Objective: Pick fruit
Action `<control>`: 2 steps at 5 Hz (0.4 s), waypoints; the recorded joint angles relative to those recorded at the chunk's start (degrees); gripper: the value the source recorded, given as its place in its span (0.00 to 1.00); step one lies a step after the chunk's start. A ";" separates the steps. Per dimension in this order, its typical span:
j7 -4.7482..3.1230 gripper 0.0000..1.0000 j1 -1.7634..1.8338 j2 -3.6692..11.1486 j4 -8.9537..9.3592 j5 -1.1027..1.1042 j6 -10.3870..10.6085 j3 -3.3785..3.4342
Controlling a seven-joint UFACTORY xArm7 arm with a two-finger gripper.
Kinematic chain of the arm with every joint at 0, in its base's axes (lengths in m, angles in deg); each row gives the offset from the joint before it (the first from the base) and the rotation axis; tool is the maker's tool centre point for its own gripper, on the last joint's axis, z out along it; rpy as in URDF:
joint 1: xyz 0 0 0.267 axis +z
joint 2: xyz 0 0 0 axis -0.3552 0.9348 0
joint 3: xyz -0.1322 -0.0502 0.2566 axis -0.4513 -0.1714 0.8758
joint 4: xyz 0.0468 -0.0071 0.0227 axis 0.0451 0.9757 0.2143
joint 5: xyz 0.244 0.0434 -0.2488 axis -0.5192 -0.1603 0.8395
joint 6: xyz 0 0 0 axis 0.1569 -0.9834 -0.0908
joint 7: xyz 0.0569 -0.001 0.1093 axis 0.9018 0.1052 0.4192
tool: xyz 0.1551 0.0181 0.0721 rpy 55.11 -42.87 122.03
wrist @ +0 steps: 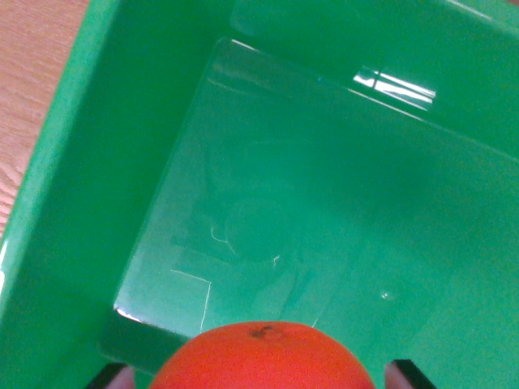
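right now the orange (pixel 261 356) sits between the gripper (pixel 259 374) fingertips at the bottom edge — jaws apparently clenched on it — held directly above the green bin (pixel 97 162) floor.

Glossy green bin (pixel 122 162), seemingly on a wooden table (pixel 32 89) at the wrist view's left

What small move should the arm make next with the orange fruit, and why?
Probably lower a little and then open the end effector. The orange fruit sits between the two fingertips at the bottom edge of the wrist view, apparently held, and directly over the floor of the green bin. The visible part of the bin floor is bare, so nothing appears to block a release there.
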 joint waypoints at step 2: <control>-0.17 1.00 -0.01 -1.07 -1.50 -0.13 -2.57 0.02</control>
